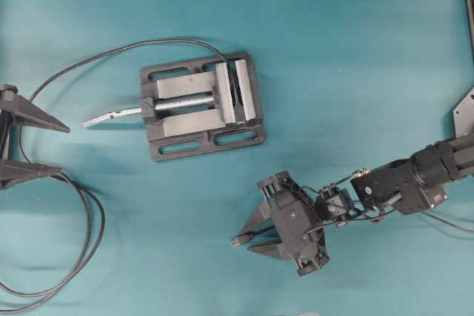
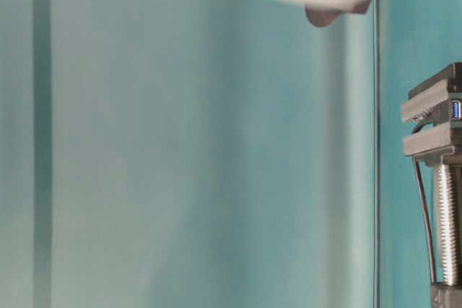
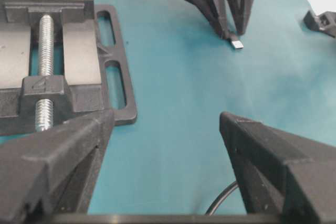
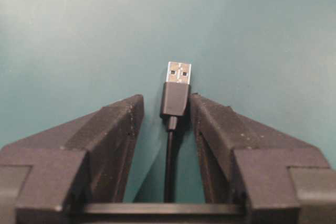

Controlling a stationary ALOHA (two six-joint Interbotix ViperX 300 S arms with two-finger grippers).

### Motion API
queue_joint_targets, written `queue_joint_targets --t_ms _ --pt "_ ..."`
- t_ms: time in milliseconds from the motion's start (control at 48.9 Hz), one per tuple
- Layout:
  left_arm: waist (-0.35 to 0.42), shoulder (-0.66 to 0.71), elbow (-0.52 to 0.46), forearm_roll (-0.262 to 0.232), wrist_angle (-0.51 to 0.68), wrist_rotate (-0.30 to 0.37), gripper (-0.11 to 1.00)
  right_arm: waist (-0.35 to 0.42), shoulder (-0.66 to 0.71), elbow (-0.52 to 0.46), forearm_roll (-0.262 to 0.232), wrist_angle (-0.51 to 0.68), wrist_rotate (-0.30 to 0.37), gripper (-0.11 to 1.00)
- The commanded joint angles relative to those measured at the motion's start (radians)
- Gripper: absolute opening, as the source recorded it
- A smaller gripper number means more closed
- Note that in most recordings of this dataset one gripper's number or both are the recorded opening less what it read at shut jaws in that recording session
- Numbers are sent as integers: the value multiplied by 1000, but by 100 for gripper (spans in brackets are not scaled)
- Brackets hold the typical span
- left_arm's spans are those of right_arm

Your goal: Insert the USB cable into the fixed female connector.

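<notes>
USB cable [image 4: 175, 99] lies between your right claw's [image 4: 165, 109] fingers, silver plug tip poking past them; a gap shows on the left side, so no grip. Your left claw [image 1: 33, 149] gapes wide, empty. Open teal surface [image 1: 355, 57] separates plug from the grey metal vise [image 1: 200, 105].

My teal cloth-covered table [image 1: 355, 49] carries a dark grey metal vise with silver jaws [image 1: 201, 106], a looping double-stranded black cord [image 1: 81, 249], and the thin black USB cable [image 4: 176, 98].
</notes>
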State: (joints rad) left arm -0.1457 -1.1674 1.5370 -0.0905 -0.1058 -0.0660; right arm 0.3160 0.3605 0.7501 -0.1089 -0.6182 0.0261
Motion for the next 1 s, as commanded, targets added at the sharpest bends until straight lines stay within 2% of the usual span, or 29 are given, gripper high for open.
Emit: queue_joint_targets --t_ms 0,184,409,736,879,981 --pt "0 8 -11 3 -6 -12 95 0 -12 -5 2 6 -2 43" --pt "0 8 -11 5 -6 -12 95 0 -18 8 2 9 -3 21" --pt "0 8 9 3 -6 -12 95 -6 -18 5 2 14 -2 21" --pt "0 8 35 3 -37 -18 95 -80 -52 15 5 20 -2 21" --pt "0 8 35 3 -37 -18 95 -89 -61 11 46 25 -8 21" --pt "0 8 35 3 -37 -18 95 -72 -63 9 97 32 -31 21"
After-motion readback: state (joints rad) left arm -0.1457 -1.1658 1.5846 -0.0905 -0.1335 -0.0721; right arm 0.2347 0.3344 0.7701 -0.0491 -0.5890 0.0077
